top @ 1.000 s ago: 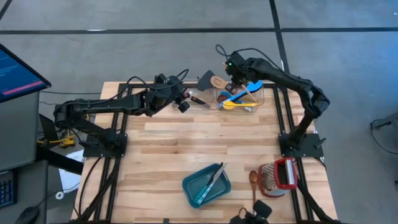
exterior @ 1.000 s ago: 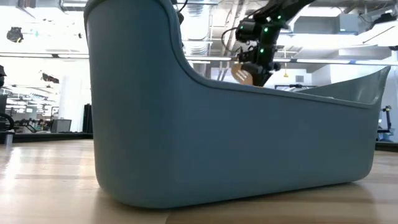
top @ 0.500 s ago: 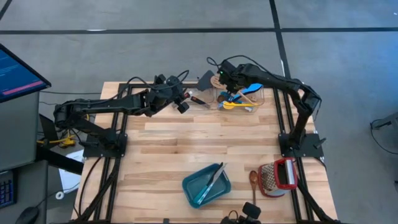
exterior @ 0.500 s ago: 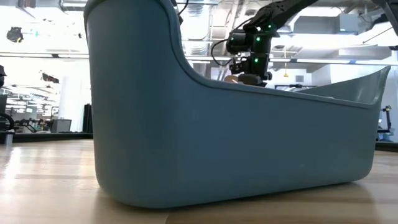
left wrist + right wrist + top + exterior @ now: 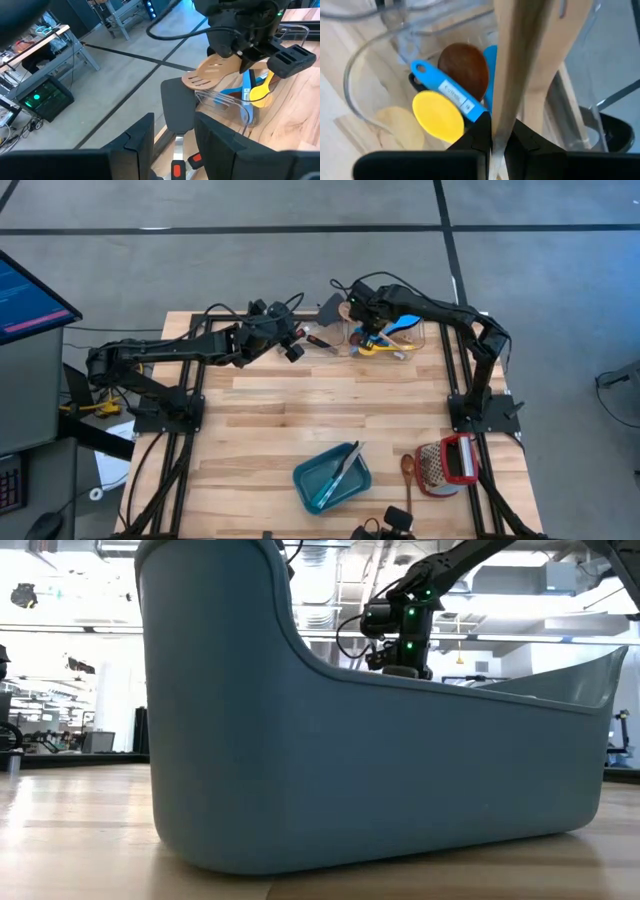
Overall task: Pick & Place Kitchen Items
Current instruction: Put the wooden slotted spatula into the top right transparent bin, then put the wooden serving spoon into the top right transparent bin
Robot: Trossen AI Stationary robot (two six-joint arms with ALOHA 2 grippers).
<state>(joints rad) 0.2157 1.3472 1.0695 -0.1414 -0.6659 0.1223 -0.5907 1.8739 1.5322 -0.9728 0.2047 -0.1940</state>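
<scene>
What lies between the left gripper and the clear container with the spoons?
In the left wrist view, a black spatula lies between the left gripper and the clear container; its blade sits just before the container's wall.

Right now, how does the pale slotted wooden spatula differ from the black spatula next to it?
The pale slotted wooden spatula is light wood with slots in its blade; the black spatula has a plain dark blade. The wooden one is held by the right gripper, fingers shut on its handle, over the clear container; the black one is held by nothing and lies outside the container's wall. Both are flat-bladed utensils at the table's far edge.
</scene>
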